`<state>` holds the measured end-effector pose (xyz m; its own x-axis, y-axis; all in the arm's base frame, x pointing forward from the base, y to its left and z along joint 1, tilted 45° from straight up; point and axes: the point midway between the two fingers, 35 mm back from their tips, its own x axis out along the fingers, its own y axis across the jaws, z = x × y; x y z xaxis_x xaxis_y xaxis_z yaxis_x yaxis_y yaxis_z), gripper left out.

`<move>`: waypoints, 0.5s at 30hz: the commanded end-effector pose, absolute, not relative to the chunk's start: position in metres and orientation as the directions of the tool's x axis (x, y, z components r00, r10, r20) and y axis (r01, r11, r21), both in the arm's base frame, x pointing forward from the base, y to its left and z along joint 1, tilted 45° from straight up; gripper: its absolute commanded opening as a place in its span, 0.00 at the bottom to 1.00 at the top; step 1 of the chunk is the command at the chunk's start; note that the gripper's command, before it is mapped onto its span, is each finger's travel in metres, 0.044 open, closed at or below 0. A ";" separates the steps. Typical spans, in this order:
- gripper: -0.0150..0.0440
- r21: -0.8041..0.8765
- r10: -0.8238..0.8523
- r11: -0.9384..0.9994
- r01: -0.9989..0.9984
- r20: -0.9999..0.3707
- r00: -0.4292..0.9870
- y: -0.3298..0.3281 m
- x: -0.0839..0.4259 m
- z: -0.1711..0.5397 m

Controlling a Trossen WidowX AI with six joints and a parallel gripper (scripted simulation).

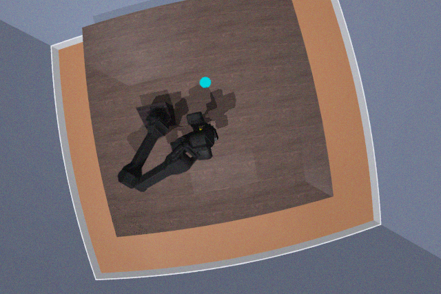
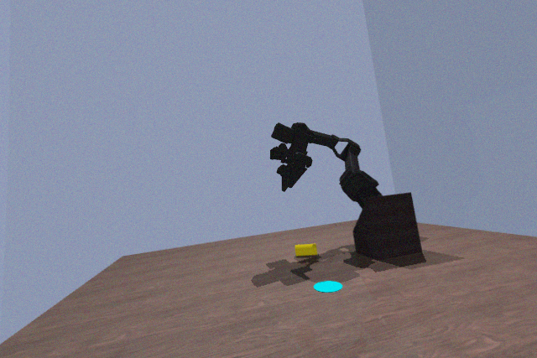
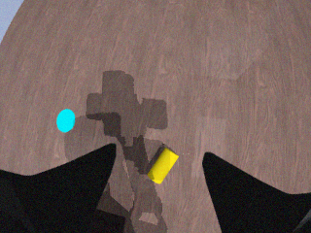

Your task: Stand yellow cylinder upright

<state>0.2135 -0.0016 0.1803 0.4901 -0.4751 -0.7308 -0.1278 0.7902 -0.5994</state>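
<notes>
The arm rises from its dark base, folds at the elbow and reaches forward, wrist bent downward. The tool (image 2: 287, 183) hangs high above the desk's middle, fingertips pointing down — jaws parted, nothing between them — both fingers framing the wrist view.

Hand (image 2: 289, 180): high above the worktop (image 2: 173, 302), fingers spread, nothing between them.
Cylinder (image 2: 305, 249): lying on the worktop, almost straight below the hand.
Circle (image 2: 327, 286): flat on the worktop, near the cylinder, apart from it.
</notes>
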 end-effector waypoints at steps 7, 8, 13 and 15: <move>0.78 -0.639 -0.707 0.675 0.368 -0.703 0.075 -0.061 0.213 0.122; 0.78 -0.639 -0.707 0.675 0.368 -0.703 0.075 -0.061 0.213 0.122; 0.78 -0.639 -0.707 0.675 0.368 -0.703 0.075 -0.061 0.213 0.122; 0.78 -0.639 -0.707 0.675 0.368 -0.703 0.075 -0.061 0.213 0.122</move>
<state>0.2141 -0.0584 0.1243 0.0945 -0.6969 -0.7109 0.3476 0.6923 -0.6324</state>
